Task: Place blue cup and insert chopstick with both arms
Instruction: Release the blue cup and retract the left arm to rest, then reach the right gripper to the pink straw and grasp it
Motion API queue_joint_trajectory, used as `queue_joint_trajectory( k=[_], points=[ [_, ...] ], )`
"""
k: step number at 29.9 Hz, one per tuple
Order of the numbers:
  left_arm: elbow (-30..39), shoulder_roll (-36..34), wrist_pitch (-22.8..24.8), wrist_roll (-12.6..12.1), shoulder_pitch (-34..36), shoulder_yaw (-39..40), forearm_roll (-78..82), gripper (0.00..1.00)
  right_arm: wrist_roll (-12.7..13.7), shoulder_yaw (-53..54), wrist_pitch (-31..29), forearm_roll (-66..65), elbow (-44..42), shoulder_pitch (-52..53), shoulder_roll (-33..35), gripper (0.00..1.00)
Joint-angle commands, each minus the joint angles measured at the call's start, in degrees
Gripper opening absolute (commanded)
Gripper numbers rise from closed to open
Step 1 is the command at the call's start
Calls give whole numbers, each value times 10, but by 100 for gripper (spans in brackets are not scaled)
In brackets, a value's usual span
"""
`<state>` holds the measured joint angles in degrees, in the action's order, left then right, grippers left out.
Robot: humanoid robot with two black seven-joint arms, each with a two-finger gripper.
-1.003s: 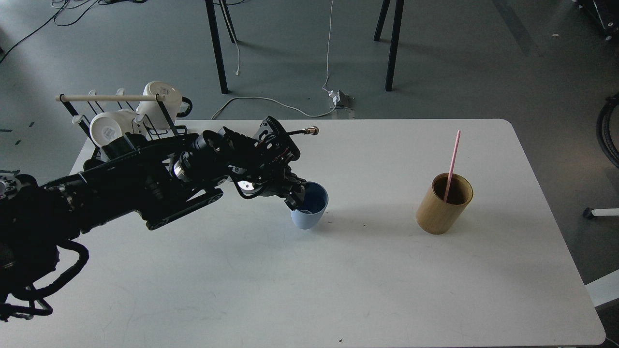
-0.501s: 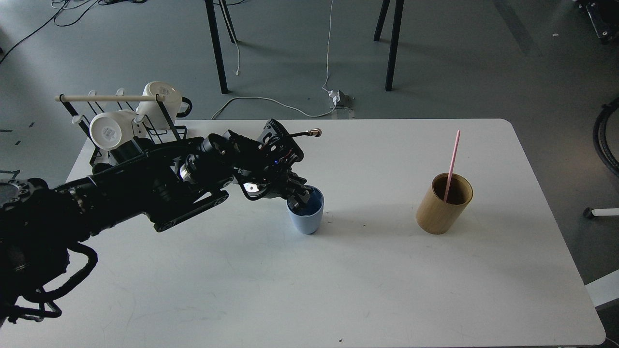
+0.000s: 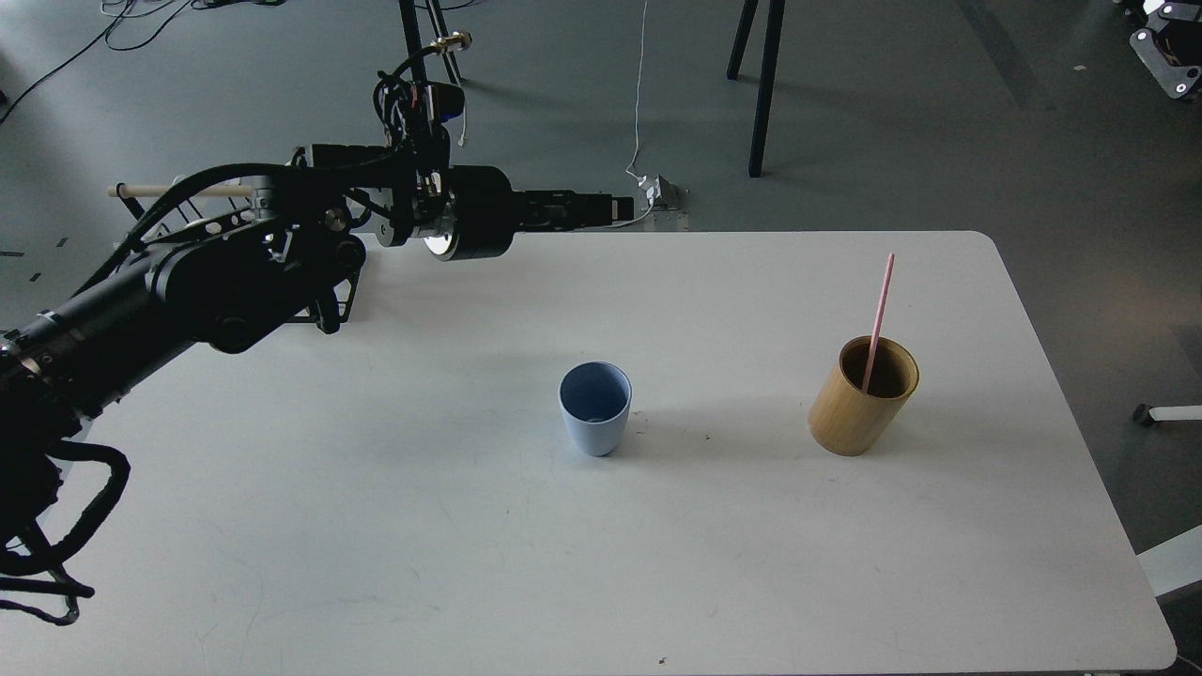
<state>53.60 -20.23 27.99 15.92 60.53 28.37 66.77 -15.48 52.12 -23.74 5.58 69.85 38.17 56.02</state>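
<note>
Now the chopstick (image 3: 877, 322) stands nearly upright in the bamboo cylinder (image 3: 861, 398) at the table's (image 3: 939, 563) right side, its long axis leaning slightly right. The blue cup (image 3: 594, 407) sits upright mid-table, apart to its left. The left gripper (image 3: 620, 208) holds nothing; I cannot tell its jaw state. The right arm shows partly at the picture's top right corner.

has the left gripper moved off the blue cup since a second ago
Yes. The left gripper has lifted away from the blue cup, up toward the table's far edge; the cup stands free.
</note>
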Motion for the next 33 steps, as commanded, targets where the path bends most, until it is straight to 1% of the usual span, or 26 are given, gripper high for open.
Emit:
queue_joint_trajectory(
  k=[1,3,8,11,14,17,21,23,28,31,32,33],
  points=[
    [-5,-7,0,0,-27,40,-268,100,0,-37,18,-82,60,0,45,99],
    [-6,-21,0,0,-30,43,-375,100,0,-48,50,-143,89,0,58,99],
    [-18,-58,0,1,-38,58,-569,100,1,-67,106,-284,143,0,93,98],
    [-67,-68,0,1,-71,93,-662,100,3,-70,128,-347,164,0,101,98],
    [-97,-68,0,-1,-112,131,-721,100,4,-72,137,-438,164,0,101,98],
    [-126,-67,0,-2,-128,148,-736,100,4,-87,150,-550,166,0,100,98],
    [-206,-51,0,2,-121,152,-737,100,1,-147,206,-655,166,-1,90,97],
    [-236,-46,0,-1,-111,154,-739,100,-2,-179,231,-692,166,-1,77,94],
    [-244,-40,0,1,-96,155,-740,100,2,-235,253,-795,144,0,37,79],
    [-243,-36,0,2,-96,155,-740,100,5,-257,253,-839,119,0,1,76],
    [-243,-32,0,2,-96,155,-740,100,12,-263,253,-842,111,1,-10,76],
    [-244,-29,0,2,-95,155,-740,100,27,-271,252,-846,99,1,-20,76]
  ],
)
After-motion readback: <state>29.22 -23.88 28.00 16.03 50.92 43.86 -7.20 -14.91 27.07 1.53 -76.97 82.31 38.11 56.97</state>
